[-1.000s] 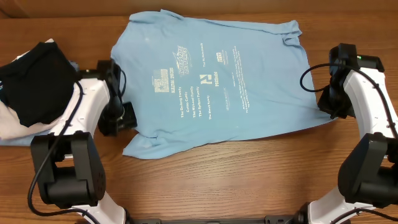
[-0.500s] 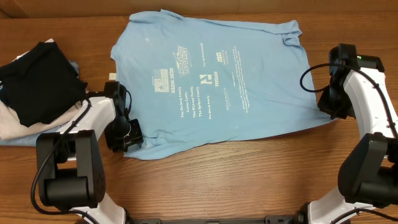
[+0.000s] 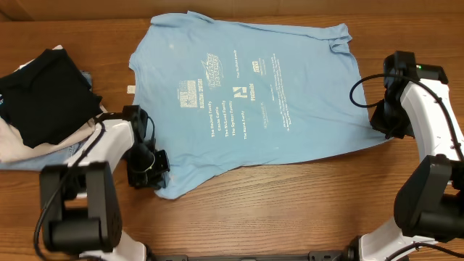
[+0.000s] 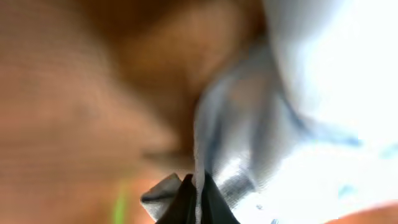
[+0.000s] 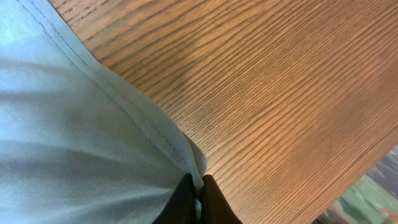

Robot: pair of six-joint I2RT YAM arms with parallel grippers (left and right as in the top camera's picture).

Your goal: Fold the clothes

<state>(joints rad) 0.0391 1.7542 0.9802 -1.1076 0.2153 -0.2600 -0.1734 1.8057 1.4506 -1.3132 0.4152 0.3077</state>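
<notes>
The clothes, a light sky-blue T-shirt [image 3: 246, 94] with white print facing up, lie spread flat across the far half of the wooden table. My left gripper [image 3: 157, 175] sits at the shirt's near-left corner. In the left wrist view the left gripper [image 4: 198, 194] is shut on a thin fold of the blue fabric [image 4: 261, 124]. My right gripper [image 3: 379, 125] is at the shirt's near-right edge. In the right wrist view the right gripper [image 5: 199, 196] is shut on the stitched hem [image 5: 124, 112], well above the wood.
A pile of other garments lies at the left: a black folded one [image 3: 43, 98] on top, pale cloth [image 3: 11, 145] and a strip of denim [image 3: 72, 150] beneath. A small tag [image 3: 131, 89] lies on the wood beside the shirt's left side. Bare wood [image 3: 290, 203] runs along the front.
My left gripper has slid toward the front along the shirt's left side to the near corner and shut on the fabric. The right arm has not moved.
</notes>
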